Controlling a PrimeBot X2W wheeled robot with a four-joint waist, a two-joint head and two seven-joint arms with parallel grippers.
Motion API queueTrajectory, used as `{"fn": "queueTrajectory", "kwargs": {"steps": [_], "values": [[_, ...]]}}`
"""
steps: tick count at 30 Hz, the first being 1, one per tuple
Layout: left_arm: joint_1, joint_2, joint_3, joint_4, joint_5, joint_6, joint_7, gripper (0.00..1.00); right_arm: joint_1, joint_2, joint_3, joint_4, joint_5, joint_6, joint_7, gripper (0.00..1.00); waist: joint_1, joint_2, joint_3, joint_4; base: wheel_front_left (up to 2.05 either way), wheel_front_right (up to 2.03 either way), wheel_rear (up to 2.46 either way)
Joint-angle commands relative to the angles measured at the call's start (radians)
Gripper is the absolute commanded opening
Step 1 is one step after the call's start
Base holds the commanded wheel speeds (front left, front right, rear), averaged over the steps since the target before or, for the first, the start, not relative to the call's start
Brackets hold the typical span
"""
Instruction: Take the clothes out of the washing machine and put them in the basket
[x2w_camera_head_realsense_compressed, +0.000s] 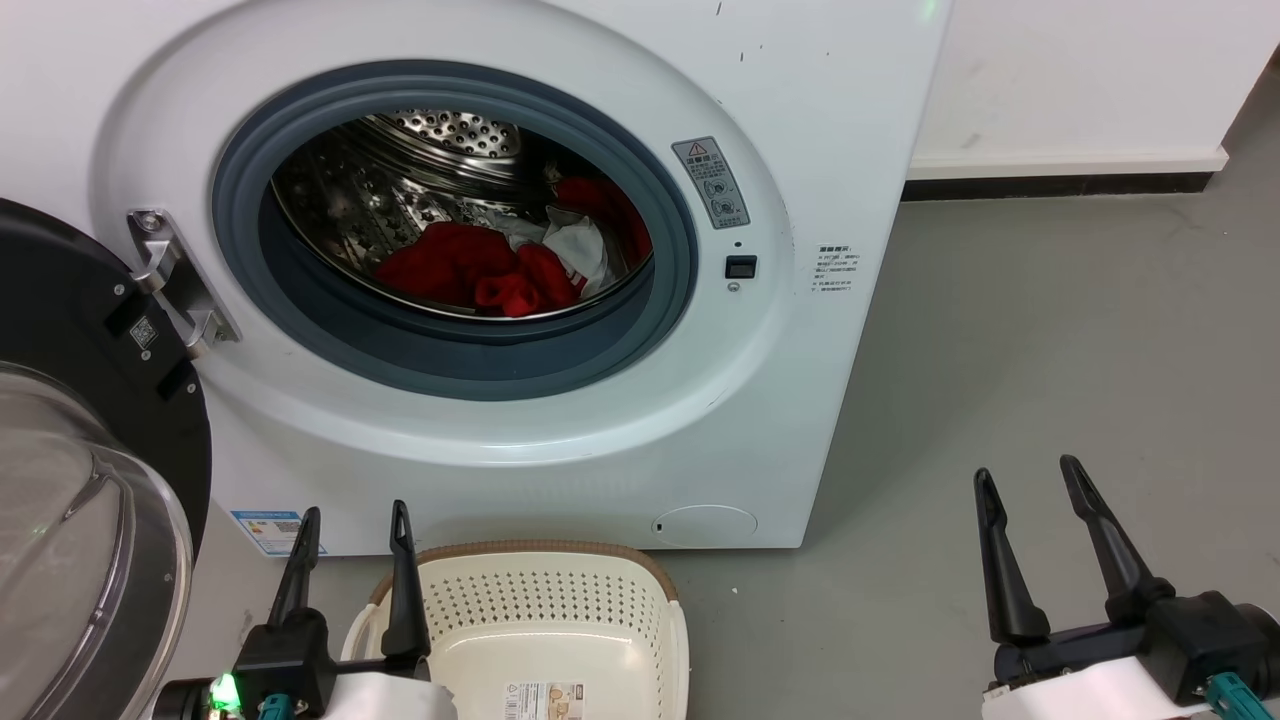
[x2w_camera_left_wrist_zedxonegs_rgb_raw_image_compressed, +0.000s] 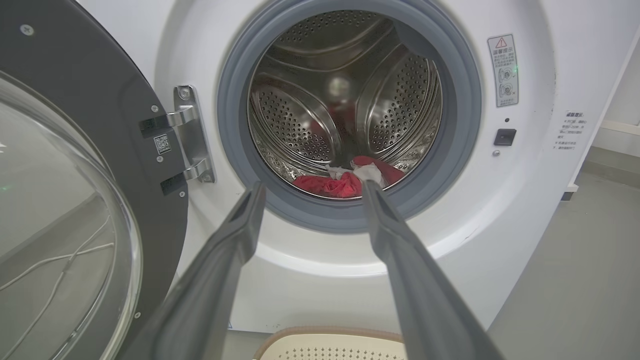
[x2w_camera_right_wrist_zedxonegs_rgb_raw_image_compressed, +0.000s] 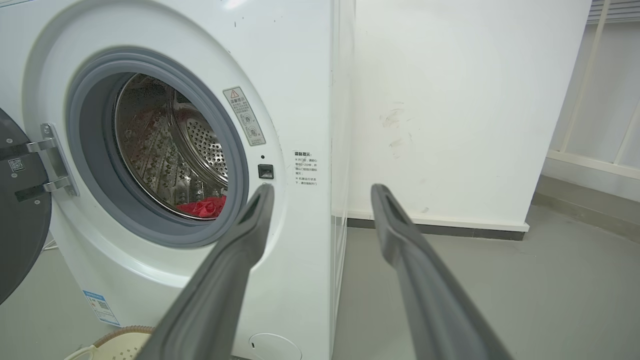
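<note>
Open room: The washing machine (x2w_camera_head_realsense_compressed: 820, 100) has its black-framed glass door (x2w_camera_head_realsense_compressed: 60, 300) swung wide to the robot's left on a metal hinge (x2w_camera_head_realsense_compressed: 175, 275). This leaves the grey rubber-rimmed porthole (x2w_camera_head_realsense_compressed: 230, 200) fully open to the front. Bare floor (x2w_camera_head_realsense_compressed: 1050, 350) spreads to the right of the machine's corner.
Left gripper: The left gripper (x2w_camera_head_realsense_compressed: 356, 510) has its two dark fingers parted and holds nothing. It hovers over the near-left edge of the basket (x2w_camera_head_realsense_compressed: 540, 548), pointing at the porthole and well short of it.
Right gripper: The right gripper (x2w_camera_head_realsense_compressed: 1027, 470) is also spread and empty, over open floor to the right of the machine.
Drum: The clothes (x2w_camera_head_realsense_compressed: 460, 265) lie heaped at the bottom of the perforated steel drum (x2w_camera_head_realsense_compressed: 450, 130), red folds with white fabric towards the right.
Basket: It sits on the floor close against the machine's front, below the porthole, with a paper label (x2w_camera_head_realsense_compressed: 545, 700) on its inner base.
Surface and room: The floor is smooth and grey. A white wall (x2w_camera_head_realsense_compressed: 1080, 70) with a dark skirting strip (x2w_camera_head_realsense_compressed: 1060, 185) stands behind at right.
</note>
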Motion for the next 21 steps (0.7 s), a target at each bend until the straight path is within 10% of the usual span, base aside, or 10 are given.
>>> {"fn": "queueTrajectory", "kwargs": {"steps": [1,21], "values": [[0.009,-0.001,-0.002,0.002,-0.001,0.004,-0.003,1.00,0.011,-0.002,0.000,0.002,0.003,0.000,-0.003,1.00,-0.0001,0.0000,0.000,0.000,0.00,0.00,0.00],[-0.067,-0.001,0.061,0.059,-0.039,-0.056,-0.003,1.00,-0.016,-0.002,0.014,-0.007,-0.008,0.000,-0.003,1.00,-0.0001,0.0000,0.017,-0.028,0.00,0.00,0.00]]}}
